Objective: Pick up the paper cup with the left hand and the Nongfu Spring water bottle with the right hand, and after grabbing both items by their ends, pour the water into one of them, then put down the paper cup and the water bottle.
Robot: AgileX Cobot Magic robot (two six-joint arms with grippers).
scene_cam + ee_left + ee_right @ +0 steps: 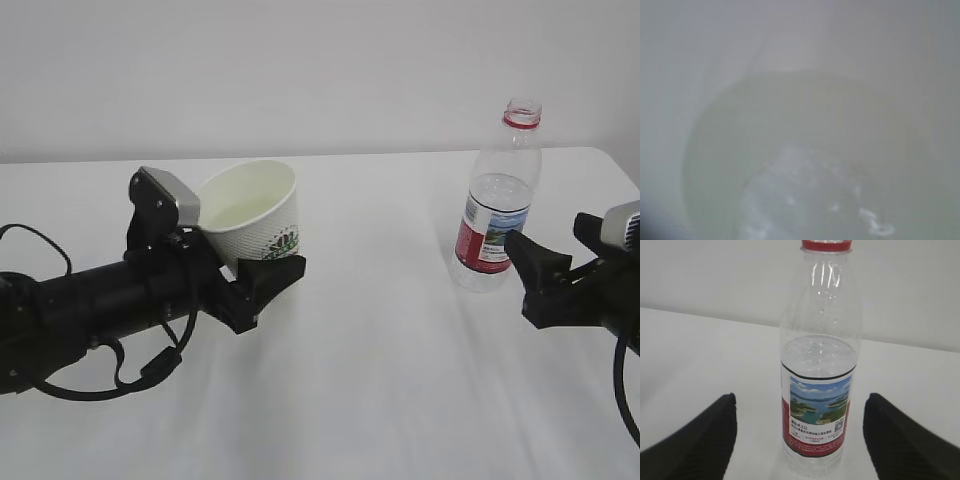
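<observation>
Nongfu Spring water bottle stands uncapped, half full—right hand spread wide, left hand gripping tilted paper cup.

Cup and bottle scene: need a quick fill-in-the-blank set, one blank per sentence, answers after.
1. The left gripper holds the paper cup, which is ____ toward the camera rather than upright.
2. The water bottle stands on the table with no ____ on its neck.
3. The right gripper is ____, one finger on each side of the bottle and apart from it.
4. There is already some ____ inside the cup.

Missing words: tilted; cap; open; water
</observation>
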